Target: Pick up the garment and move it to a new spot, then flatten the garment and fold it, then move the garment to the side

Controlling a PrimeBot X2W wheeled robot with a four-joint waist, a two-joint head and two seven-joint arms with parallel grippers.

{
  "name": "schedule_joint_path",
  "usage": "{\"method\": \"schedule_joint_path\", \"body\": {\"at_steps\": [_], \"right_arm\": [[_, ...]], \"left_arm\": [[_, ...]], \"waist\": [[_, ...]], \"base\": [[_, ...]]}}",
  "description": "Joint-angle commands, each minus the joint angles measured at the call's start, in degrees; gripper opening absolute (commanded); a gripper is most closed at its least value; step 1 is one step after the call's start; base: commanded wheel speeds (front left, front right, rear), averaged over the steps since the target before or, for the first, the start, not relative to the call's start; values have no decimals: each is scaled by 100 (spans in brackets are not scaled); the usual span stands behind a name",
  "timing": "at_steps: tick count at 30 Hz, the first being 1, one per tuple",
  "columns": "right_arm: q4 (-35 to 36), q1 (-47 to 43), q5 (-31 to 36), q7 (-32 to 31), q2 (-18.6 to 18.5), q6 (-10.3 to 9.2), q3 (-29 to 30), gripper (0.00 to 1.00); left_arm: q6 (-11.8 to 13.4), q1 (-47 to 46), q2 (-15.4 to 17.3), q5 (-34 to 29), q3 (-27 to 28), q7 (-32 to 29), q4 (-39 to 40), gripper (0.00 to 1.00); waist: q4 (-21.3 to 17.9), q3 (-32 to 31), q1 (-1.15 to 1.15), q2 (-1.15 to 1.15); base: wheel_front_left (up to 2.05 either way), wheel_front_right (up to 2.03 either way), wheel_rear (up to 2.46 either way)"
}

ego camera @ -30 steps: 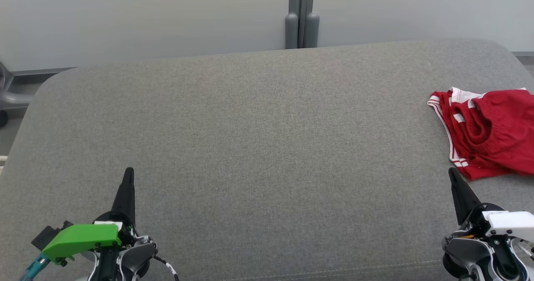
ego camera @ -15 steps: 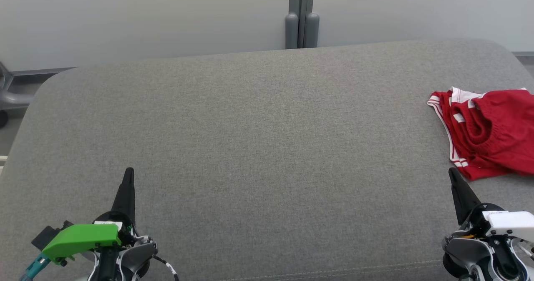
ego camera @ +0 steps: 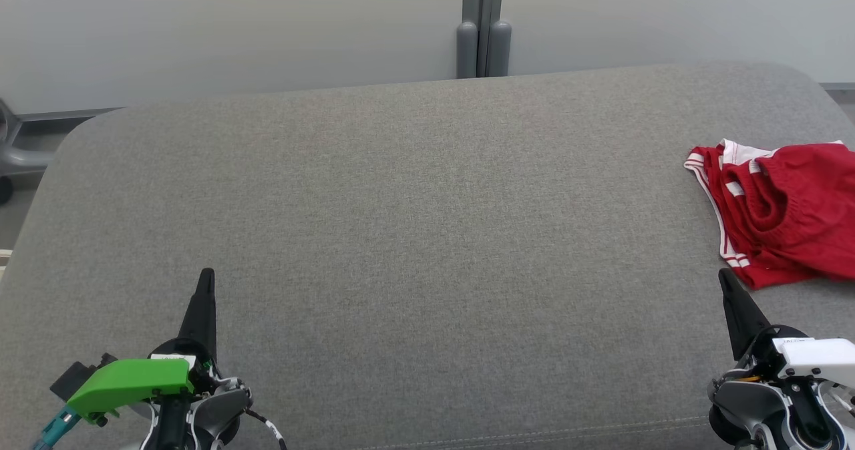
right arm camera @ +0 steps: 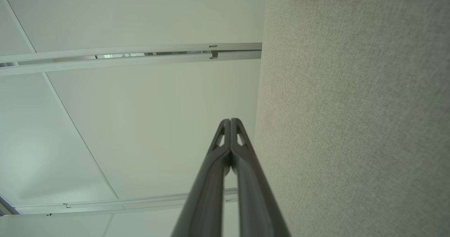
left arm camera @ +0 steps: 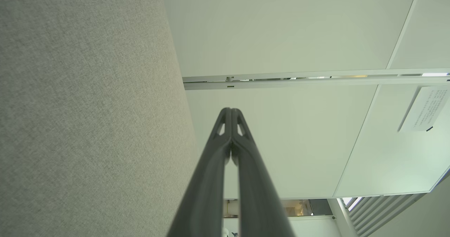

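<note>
Seeing red shorts (ego camera: 788,216) lying folded at the right end of the grey cushion (ego camera: 427,203). Holding left gripper (ego camera: 206,274) and right gripper (ego camera: 723,275) over the cushion's near edge, all 2 pressed together, pinching nothing.

Folded red garment (ego camera: 781,213) at right edge of grey cushion (ego camera: 414,236), grippers closed, empty
</note>
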State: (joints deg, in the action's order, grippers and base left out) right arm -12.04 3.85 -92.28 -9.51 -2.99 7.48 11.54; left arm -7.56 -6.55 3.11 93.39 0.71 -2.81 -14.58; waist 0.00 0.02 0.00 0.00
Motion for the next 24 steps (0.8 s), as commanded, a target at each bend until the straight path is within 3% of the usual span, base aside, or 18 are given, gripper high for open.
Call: {"method": "schedule_joint_path", "body": {"at_steps": [1,24], "right_arm": [[-7,43,-34,-31,-21,2,10,0],[-7,44,-28,-33,-17,2,15,0]], "left_arm": [[-22,-62,1,10,21,-8,19,0],[-22,-61,-7,-3,31,-15,21,0]], "waist": [[0,0,0,0],[0,0,0,0]], "base": [[0,0,0],[0,0,0]]}}
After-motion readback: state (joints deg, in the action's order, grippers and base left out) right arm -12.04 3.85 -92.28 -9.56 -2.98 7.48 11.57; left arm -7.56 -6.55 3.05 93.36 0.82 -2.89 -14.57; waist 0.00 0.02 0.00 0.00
